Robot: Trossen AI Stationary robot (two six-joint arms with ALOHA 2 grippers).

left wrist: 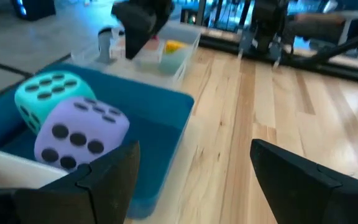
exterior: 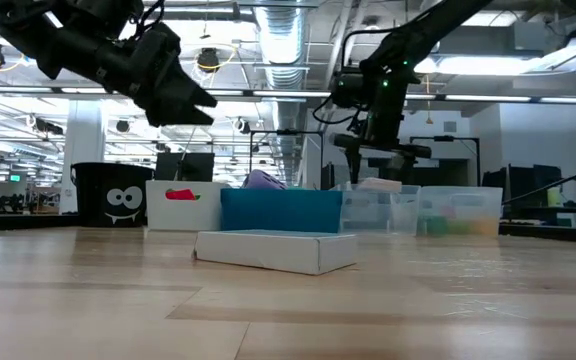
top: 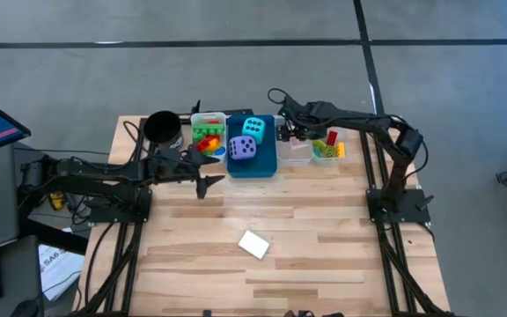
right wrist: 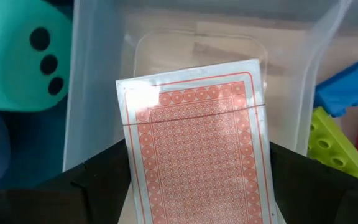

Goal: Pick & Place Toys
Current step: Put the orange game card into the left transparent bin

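My right gripper hangs over a clear bin at the far side, shut on a pack of cards with a red-patterned back. My left gripper stands open and holds nothing, just near of the blue bin; its fingers point toward the table's right. A cyan die and a purple die sit in that blue bin. Coloured bricks fill a white bin. A flat white card box lies on the bare table, toward the near edge. My right gripper pinches the pack by its two long edges between its two fingers. The fingers come steeply from above and lie across the pack. The pack's free end reaches out past the fingertips over the clear bin's floor, lifted clear as far as shows.
A black cup stands at the far left beside the white bin. A second clear bin with bricks is right of the first. Blue and green bricks show beside the pack. Bare wood surrounds the white box.
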